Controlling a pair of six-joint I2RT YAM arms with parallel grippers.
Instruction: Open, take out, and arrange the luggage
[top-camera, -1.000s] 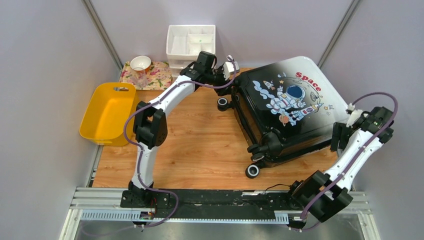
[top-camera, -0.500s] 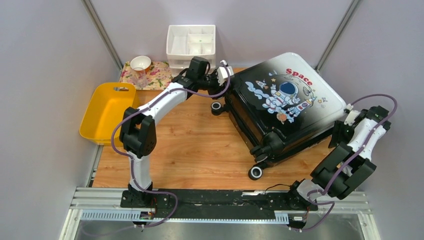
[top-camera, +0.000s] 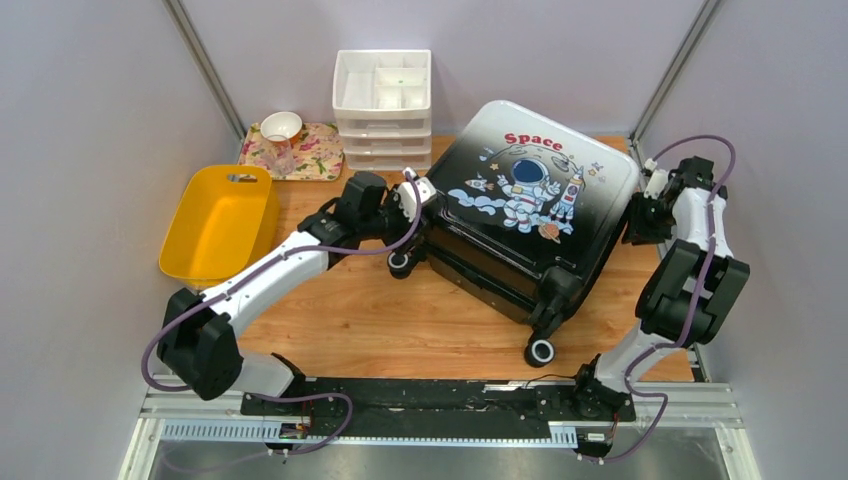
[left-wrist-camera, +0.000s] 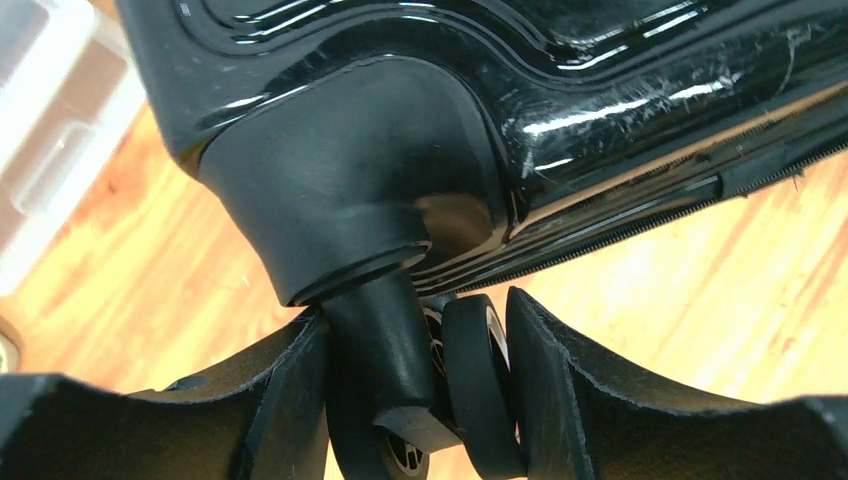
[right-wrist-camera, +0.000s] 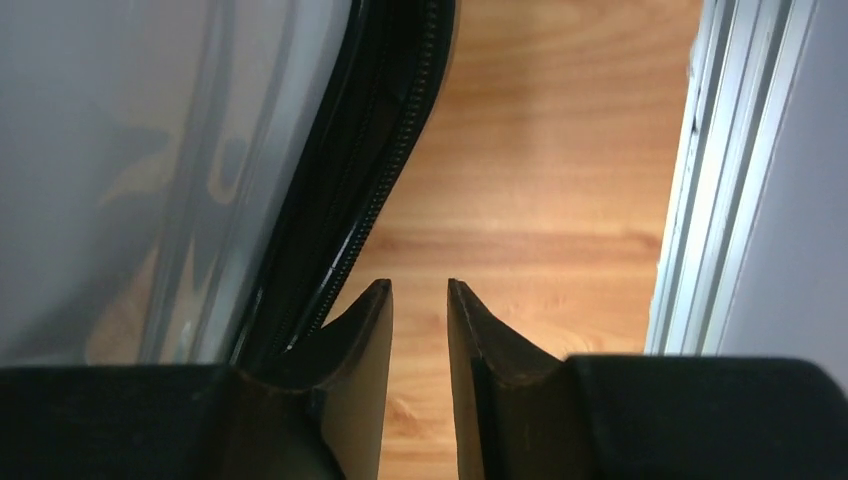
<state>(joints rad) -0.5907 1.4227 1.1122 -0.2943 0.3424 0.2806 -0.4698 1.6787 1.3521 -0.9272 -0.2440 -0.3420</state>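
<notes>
- The suitcase (top-camera: 530, 215) lies flat and shut on the wooden table (top-camera: 400, 310), right of centre in the overhead view, with its astronaut print and the word "Space" facing up.
- Its white end points to the upper right of the frame and its black end, with the wheels, to the lower left.
- The left gripper (left-wrist-camera: 418, 330) is at the suitcase's left corner, in the middle of the overhead frame.
- In the left wrist view its fingers (left-wrist-camera: 285, 400) stand partly apart, one on each side of a black wheel (left-wrist-camera: 470, 390) and its stem. The left finger presses on the stem and the right finger on the wheel, so the gripper has that wheel clamped.
- The glossy black corner housing of the suitcase fills the upper part of that view.
- A second wheel (top-camera: 541, 351) shows at the suitcase's bottom corner, low in the overhead frame and clear of both grippers.
- The right gripper (right-wrist-camera: 418, 300) is at the suitcase's right edge, at the right side of the overhead frame.
- Its fingers are nearly together, with only a narrow slit between them. Bare wood shows through the slit and nothing is held.
- The tip of its left finger sits a little clear of the black zip (right-wrist-camera: 385, 170) that curves along the suitcase's side.
- A yellow bin (top-camera: 215, 225) stands at the left edge of the table, well apart from the suitcase.
- A white drawer unit (top-camera: 385, 140) stands at the top centre, just beside the suitcase's upper left corner.
- A floral tray (top-camera: 315, 150) with a small white bowl (top-camera: 281, 125) on it sits at the upper left, between the bin and the drawers.
</notes>
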